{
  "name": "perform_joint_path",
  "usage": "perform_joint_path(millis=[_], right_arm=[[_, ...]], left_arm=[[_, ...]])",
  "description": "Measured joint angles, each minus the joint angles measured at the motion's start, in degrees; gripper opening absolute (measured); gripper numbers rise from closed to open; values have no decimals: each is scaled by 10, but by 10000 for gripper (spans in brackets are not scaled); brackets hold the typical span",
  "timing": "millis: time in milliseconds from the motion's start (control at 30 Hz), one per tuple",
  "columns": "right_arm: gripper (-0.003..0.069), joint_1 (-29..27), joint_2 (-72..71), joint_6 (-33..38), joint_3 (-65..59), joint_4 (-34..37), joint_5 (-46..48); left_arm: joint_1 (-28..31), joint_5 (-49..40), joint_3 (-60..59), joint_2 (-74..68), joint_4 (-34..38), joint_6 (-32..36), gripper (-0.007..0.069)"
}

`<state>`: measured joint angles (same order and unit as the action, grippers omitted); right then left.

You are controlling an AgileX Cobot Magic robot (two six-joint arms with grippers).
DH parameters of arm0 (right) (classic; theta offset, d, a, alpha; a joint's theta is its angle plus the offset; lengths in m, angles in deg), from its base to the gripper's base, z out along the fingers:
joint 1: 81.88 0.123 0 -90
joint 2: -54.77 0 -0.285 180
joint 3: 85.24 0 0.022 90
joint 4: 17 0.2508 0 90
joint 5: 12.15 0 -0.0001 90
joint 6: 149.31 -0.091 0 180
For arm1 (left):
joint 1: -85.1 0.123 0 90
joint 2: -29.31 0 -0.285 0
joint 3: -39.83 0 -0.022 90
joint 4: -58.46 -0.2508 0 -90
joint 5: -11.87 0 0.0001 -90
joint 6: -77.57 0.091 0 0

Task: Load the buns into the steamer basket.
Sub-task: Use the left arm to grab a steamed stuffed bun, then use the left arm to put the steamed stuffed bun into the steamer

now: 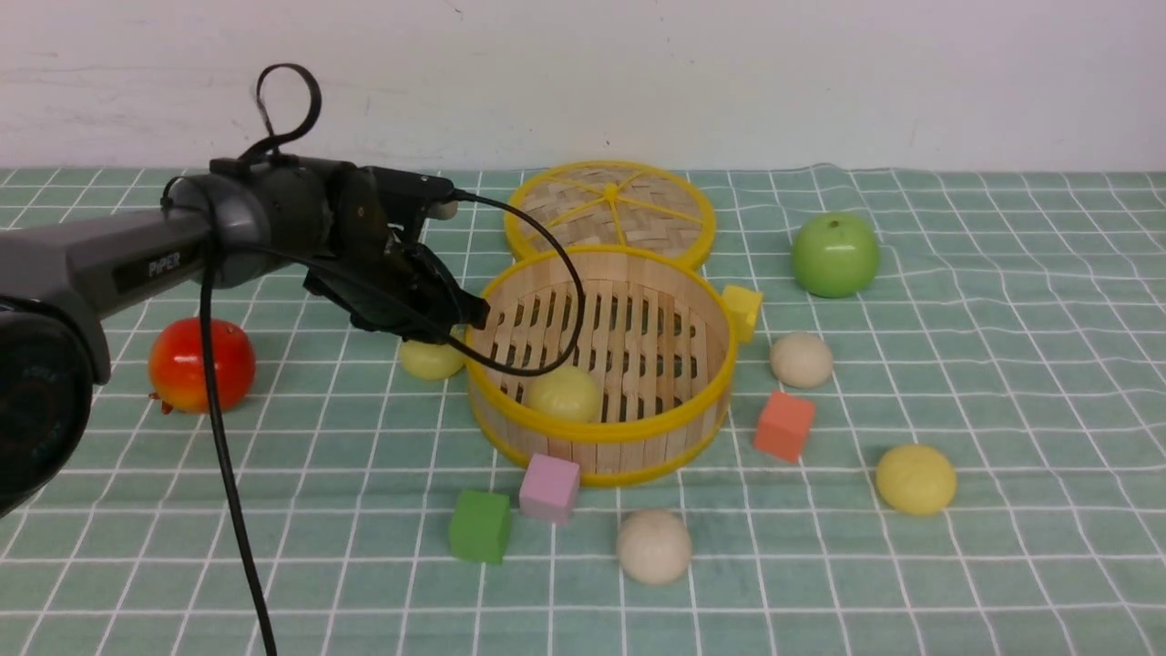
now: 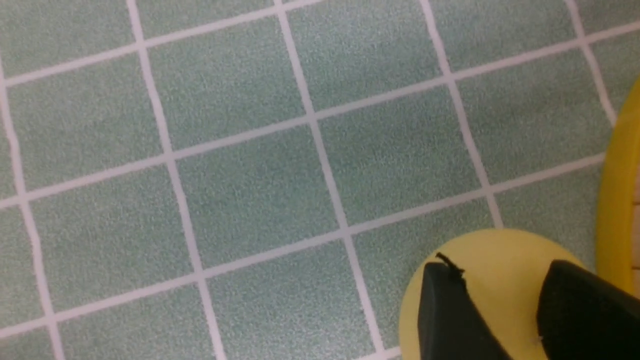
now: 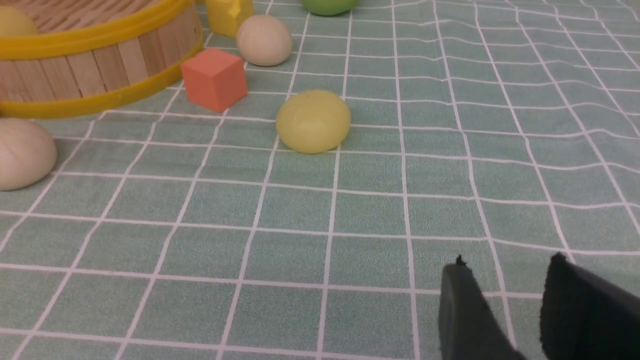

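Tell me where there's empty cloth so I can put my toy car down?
The far right is bare, past the green apple and the outer yellow bun. The front left is free too, between the red apple and the green cube, though a black cable hangs there. Around the steamer basket it's crowded with cubes and buns.

The left arm (image 1: 137, 260) reaches in from the worktop's left edge, its wrist bent downward. The left gripper (image 1: 435, 326) hangs low, its dark fingers (image 2: 445, 310) slightly apart. The right gripper (image 3: 505, 267) sits low toward the near right edge, its fingers likewise parted.
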<state>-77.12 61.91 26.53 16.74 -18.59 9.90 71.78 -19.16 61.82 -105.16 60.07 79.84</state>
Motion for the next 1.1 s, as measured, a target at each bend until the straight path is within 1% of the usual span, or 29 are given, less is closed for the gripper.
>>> perform_joint_path(millis=[100,133,167,200,233,300,367,467,533,567,600,633,700,767,1100], right_arm=[[240,0,0,0,0,0,0],[240,0,0,0,0,0,0],[240,0,0,0,0,0,0],[240,0,0,0,0,0,0],[240,0,0,0,0,0,0],[240,0,0,0,0,0,0],[240,0,0,0,0,0,0],[240,0,0,0,0,0,0],[240,0,0,0,0,0,0],[240,0,0,0,0,0,0],[240,0,0,0,0,0,0],[240,0,0,0,0,0,0],[240,0,0,0,0,0,0],[240,0,0,0,0,0,0],[240,0,0,0,0,0,0]], left_arm=[[0,0,2,0,0,0,168],[0,-3,2,0,-1,0,69],[0,-5,2,0,-1,0,47],[0,-11,2,0,-4,0,0],[0,-17,2,3,-6,0,-13],[0,-27,2,7,-9,0,-13],[0,-55,2,32,-12,0,-13],[-2,-76,1,68,0,4,-13],[-9,-83,1,112,40,35,-13],[-9,-83,2,115,40,38,-13],[-19,-83,3,131,75,68,-13],[-23,-83,3,134,88,79,-13],[-33,-83,3,129,113,98,-13],[-37,-77,3,115,122,106,-13],[-36,-20,2,58,128,109,-8]])
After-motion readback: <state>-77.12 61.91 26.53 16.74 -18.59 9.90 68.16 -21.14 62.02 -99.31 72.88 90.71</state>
